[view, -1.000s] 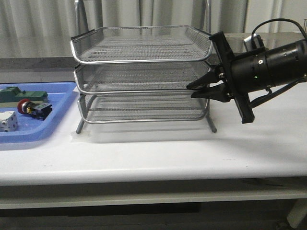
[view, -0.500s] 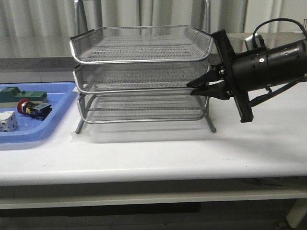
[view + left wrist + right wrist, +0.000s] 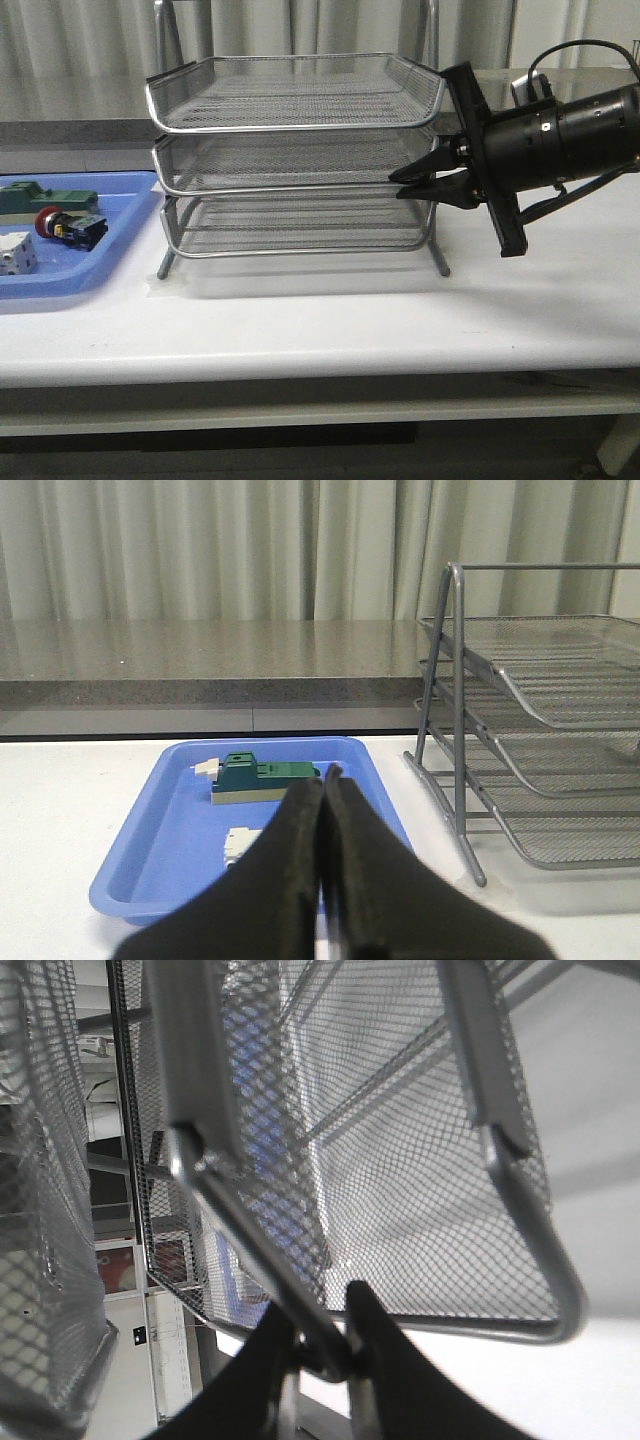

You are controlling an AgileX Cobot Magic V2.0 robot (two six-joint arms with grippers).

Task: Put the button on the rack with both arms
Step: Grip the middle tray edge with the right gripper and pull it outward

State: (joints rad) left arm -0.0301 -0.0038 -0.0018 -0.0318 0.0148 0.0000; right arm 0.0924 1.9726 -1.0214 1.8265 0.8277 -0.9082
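The button [image 3: 60,224] lies on its side in the blue tray [image 3: 118,256] at the left end of the table [image 3: 330,320], red head toward the left, black body with yellow and blue bits toward the right; nothing grips it. Sharing the tray are a green flat block [image 3: 45,196] just behind the button and a white cube-shaped part [image 3: 18,252] just in front and to its left; in the left wrist view the green block [image 3: 262,778] sits toward the tray's far end, and a white part [image 3: 238,844] shows nearer, half hidden by the fingers; the button itself cannot be made out there.

The rack [image 3: 295,150] stands just right of the tray, well apart from the button; its three mesh tiers hold nothing.

The right gripper [image 3: 398,186] reaches in from the right, its arm lying nearly level, its fingertips at the front right corner of the middle tier; the right wrist view shows the two fingers [image 3: 378,1360] closed on either side of a wire rim of the rack [image 3: 300,1310], pinching it.

The left gripper [image 3: 325,778] appears only in its own wrist view, above the near end of the tray [image 3: 130,865], its two black fingers pressed together along their length with nothing between them.
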